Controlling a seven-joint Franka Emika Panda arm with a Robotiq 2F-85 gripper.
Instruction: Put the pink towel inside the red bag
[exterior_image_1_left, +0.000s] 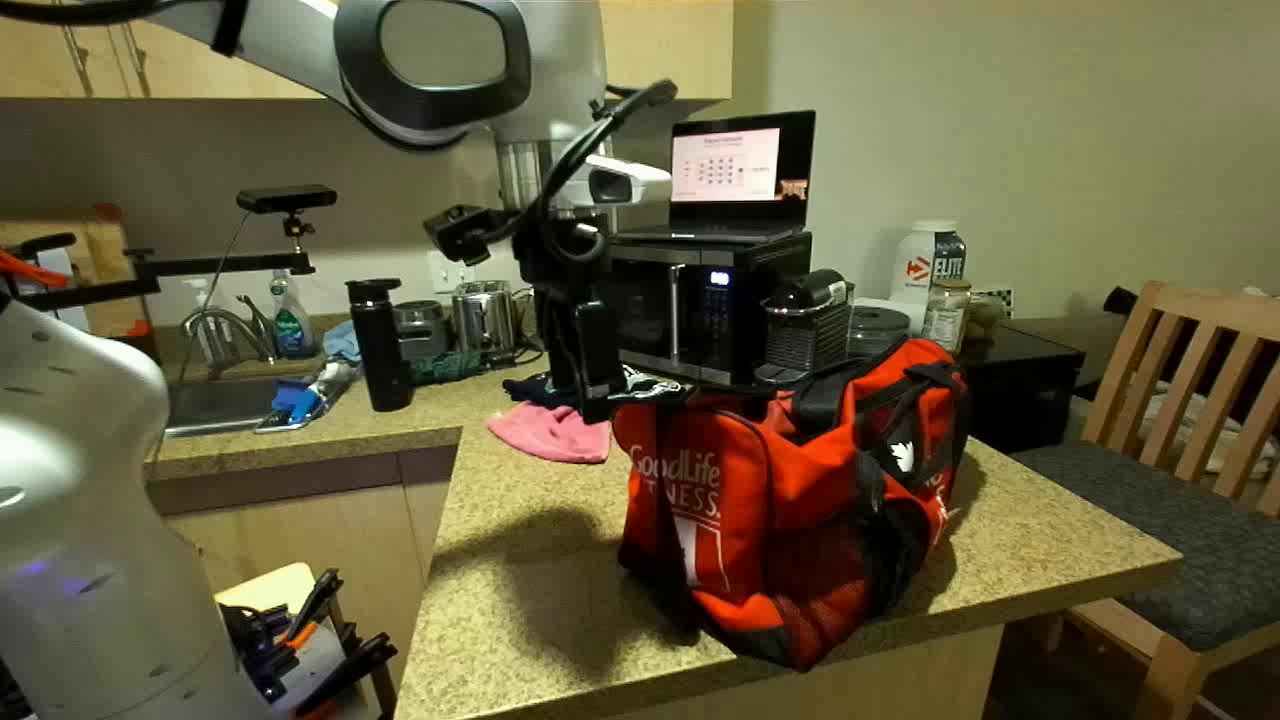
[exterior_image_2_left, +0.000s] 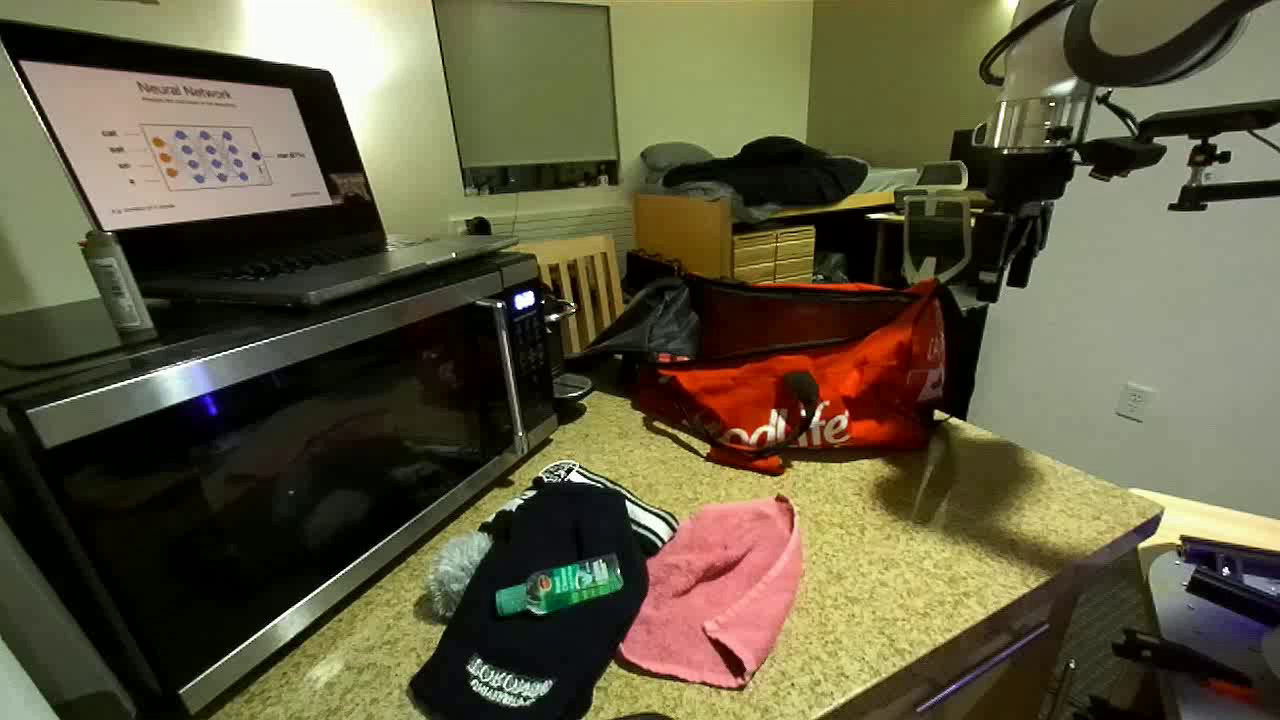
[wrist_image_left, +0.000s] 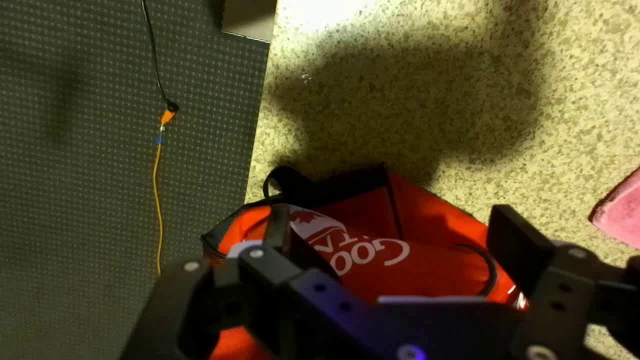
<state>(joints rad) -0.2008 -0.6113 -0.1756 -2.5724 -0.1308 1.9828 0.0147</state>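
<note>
The pink towel (exterior_image_1_left: 555, 432) (exterior_image_2_left: 720, 590) lies crumpled flat on the counter, a short way from the bag. Only its corner, the pink towel's edge (wrist_image_left: 620, 212), enters the wrist view at the right. On the same counter stands the red bag (exterior_image_1_left: 810, 500) (exterior_image_2_left: 865, 385), white lettering on its sides. Its top gapes in an exterior view, with a dark flap folded aside. My gripper (exterior_image_1_left: 580, 395) (exterior_image_2_left: 1005, 282) hangs around the height of the bag's top, by its lettered end. From the wrist, the open gripper (wrist_image_left: 390, 220) has the red bag (wrist_image_left: 425, 270) below its empty jaws.
A dark knit hat (exterior_image_2_left: 545, 620) touches the towel and carries a green sanitizer bottle (exterior_image_2_left: 570, 585). Behind are a microwave (exterior_image_1_left: 690, 300) with a laptop (exterior_image_1_left: 740, 180) on top and a coffee machine (exterior_image_1_left: 805, 320). A black tumbler (exterior_image_1_left: 378, 345) stands near the sink.
</note>
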